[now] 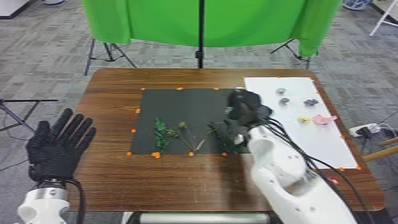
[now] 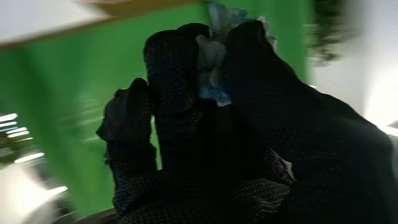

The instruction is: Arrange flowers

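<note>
At the left, we rest our black-gloved left hand point(image 1: 60, 145), fingers spread, presumably leaving room. Leafy green sprigs point(image 1: 161, 135) lie low on the square black mat point(image 1: 178, 102), likely as stems for blooms. Near the centre, our forearm slanting from lower right, our black-gloved right hand point(image 1: 247, 107) pinches a pale blue petalled flower point(image 2: 211, 55), probably to set it above them. Small loose blooms point(image 1: 323, 120) wait on the long white sheet point(image 1: 275, 90) at right.

Left hand point(image 1: 55, 150): fingers straight; right hand point(image 1: 246, 107): fingers pinching.

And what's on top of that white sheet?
Three small grayish pieces, a yellow one and a pink one lie on the sheet. The right arm covers part, hiding anything beneath.
</note>
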`<state>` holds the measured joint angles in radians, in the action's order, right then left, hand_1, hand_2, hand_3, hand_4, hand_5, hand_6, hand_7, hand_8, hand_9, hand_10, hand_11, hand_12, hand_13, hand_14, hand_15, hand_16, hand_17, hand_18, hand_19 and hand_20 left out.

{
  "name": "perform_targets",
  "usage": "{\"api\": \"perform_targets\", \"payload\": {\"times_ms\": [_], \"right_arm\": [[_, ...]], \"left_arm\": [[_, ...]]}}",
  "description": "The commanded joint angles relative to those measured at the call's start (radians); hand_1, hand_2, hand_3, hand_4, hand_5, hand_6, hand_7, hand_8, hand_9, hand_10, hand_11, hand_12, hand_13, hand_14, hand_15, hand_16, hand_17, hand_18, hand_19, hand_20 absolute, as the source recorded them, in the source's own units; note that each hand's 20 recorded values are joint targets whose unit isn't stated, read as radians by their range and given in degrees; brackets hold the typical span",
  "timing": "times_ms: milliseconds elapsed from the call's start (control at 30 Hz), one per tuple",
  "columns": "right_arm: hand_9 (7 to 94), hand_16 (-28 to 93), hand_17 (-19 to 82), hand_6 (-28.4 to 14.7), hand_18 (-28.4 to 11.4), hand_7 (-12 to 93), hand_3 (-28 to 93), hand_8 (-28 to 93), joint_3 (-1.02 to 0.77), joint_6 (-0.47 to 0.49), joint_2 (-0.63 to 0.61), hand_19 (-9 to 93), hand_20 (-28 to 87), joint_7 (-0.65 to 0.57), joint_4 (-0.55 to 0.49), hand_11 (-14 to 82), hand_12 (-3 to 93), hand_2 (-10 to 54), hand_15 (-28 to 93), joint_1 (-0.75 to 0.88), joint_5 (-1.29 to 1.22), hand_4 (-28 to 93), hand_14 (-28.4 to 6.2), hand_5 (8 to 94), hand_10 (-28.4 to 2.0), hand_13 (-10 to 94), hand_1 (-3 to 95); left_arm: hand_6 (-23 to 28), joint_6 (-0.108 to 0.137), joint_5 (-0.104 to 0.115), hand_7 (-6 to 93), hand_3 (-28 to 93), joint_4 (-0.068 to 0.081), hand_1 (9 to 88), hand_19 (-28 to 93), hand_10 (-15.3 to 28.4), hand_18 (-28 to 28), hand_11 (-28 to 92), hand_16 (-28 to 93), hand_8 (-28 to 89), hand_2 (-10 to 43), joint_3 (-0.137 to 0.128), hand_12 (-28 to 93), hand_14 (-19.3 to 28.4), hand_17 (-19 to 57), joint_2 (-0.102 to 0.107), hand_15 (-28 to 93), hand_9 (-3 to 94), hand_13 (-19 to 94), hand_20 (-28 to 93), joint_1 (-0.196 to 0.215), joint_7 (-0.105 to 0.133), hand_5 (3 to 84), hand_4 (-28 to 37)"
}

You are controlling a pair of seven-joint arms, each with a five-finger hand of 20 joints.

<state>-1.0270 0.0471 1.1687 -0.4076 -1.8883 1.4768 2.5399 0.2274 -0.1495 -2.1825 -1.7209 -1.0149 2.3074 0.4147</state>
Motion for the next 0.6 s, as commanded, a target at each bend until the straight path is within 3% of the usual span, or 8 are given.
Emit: {"api": "perform_targets", "payload": {"times_ms": [33, 133, 200, 333, 600], "right_arm": [[75.2, 42, 33, -3.6, -21.2, 32, 75, 0, 0.191, 0.095, 0.194, 86, 46, 0.162, 0.126, 12.6, 40.6, -9.5, 51, -0.238, 0.009, -28, -8.7, 68.5, -12.1, 65, 60.0], [74.8, 42, 33, -4.0, -21.2, 31, 75, 0, 0.245, 0.118, 0.232, 86, 46, 0.179, 0.18, 12.1, 39.9, -9.5, 52, -0.269, 0.013, -28, -9.0, 68.4, -12.7, 65, 60.0], [74.4, 42, 33, -4.2, -21.2, 31, 75, 0, 0.283, 0.127, 0.244, 86, 46, 0.164, 0.193, 11.9, 39.7, -9.5, 52, -0.272, 0.024, -28, -9.4, 68.4, -13.1, 64, 60.2], [74.1, 41, 33, -5.1, -21.2, 29, 74, 0, 0.325, 0.127, 0.283, 86, 46, 0.147, 0.246, 11.4, 38.8, -9.5, 52, -0.275, 0.063, -28, -9.7, 68.7, -13.4, 64, 60.8], [72.0, 41, 33, -5.8, -21.3, 24, 76, -1, 0.312, 0.166, 0.378, 86, 47, 0.192, 0.336, 13.8, 35.7, -9.5, 52, -0.239, 0.168, -28, -10.6, 68.7, -14.7, 63, 61.4]], "left_arm": [[7.9, 0.018, 0.011, 9.6, 75, 0.001, 23.1, 35, 14.2, 15.1, 15, 0, -8, 10.2, 0.002, 12, 14.4, -5.2, 0.004, 18, 39.1, 33, 14, 0.017, 0.024, 42.8, -28.3], [8.1, 0.025, 0.012, 10.0, 75, 0.008, 22.8, 35, 14.5, 15.3, 15, 0, -7, 10.3, 0.013, 12, 14.7, -5.5, 0.013, 18, 39.8, 33, 14, -0.005, 0.024, 43.2, -28.3], [8.2, 0.021, 0.011, 10.0, 74, 0.001, 22.8, 35, 14.6, 15.4, 15, 0, -7, 10.4, 0.011, 13, 14.9, -5.7, 0.022, 18, 39.9, 33, 14, 0.007, 0.034, 43.4, -28.3], [8.1, 0.029, 0.013, 10.2, 74, 0.009, 22.7, 36, 14.6, 15.9, 15, 0, -7, 10.6, 0.015, 14, 15.2, -6.2, 0.034, 19, 40.6, 34, 13, -0.015, 0.031, 43.5, -28.3], [8.0, 0.042, 0.012, 10.5, 73, 0.018, 23.0, 39, 14.5, 17.1, 14, 2, -7, 11.3, 0.035, 17, 15.2, -6.7, 0.057, 19, 41.1, 36, 13, -0.055, 0.005, 43.0, -28.3]]}}
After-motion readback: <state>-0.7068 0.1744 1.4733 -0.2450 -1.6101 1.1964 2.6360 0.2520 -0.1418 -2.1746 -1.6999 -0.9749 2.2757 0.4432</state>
